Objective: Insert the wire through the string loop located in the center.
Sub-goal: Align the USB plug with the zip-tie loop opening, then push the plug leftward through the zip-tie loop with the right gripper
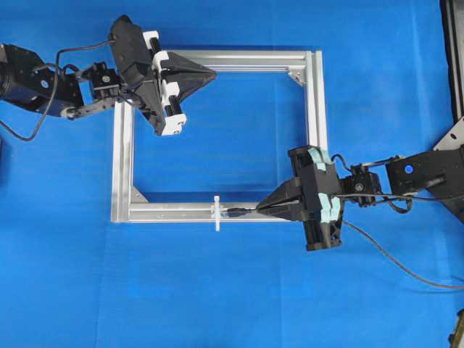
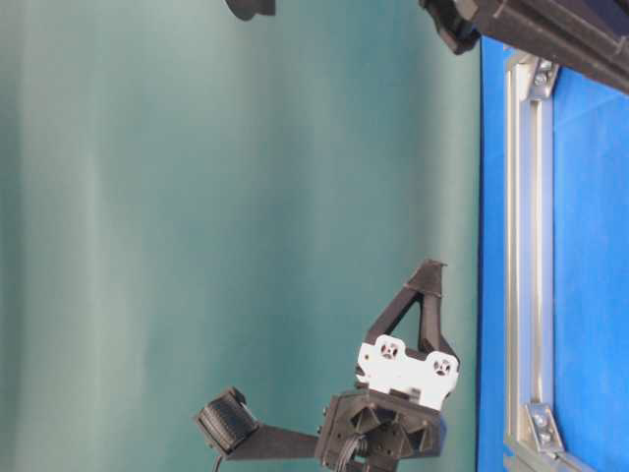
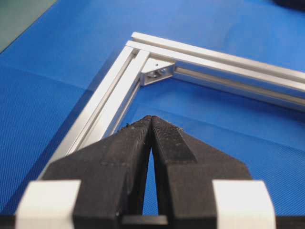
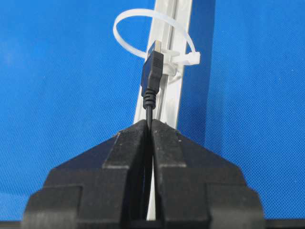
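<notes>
- From above, a silver frame [image 1: 317, 101] lies flat on the blue cloth [image 1: 232, 290]. The right gripper [image 1: 259, 210] is closed over the lower rail, and it pinches the wire [image 1: 395, 262] just behind its plug [image 1: 237, 212]. The plug points left at the white string loop [image 1: 217, 213], which crosses the rail near its middle; the tip is just beside the loop. The rest of the wire goes away to the right, behind the arm. The left gripper [image 1: 212, 73] is closed with nothing in it, over the top rail near the upper left corner.
- In the table-level view, which is turned on its side, the closed left gripper [image 2: 432, 267] stands a little apart from the cloth. The frame shows at the right edge. Wire and loop are not seen here.
- The left wrist camera shows the two jaws pressed together at the tips and holding nothing. Beyond them lies a frame corner with its bracket [image 3: 155, 71].
- The right wrist camera shows the jaws shut on the thin wire. The plug [image 4: 152, 71] sticks out in front, its tip at the opening of the loop [image 4: 127, 19]. Whether it is already inside, I cannot tell.
</notes>
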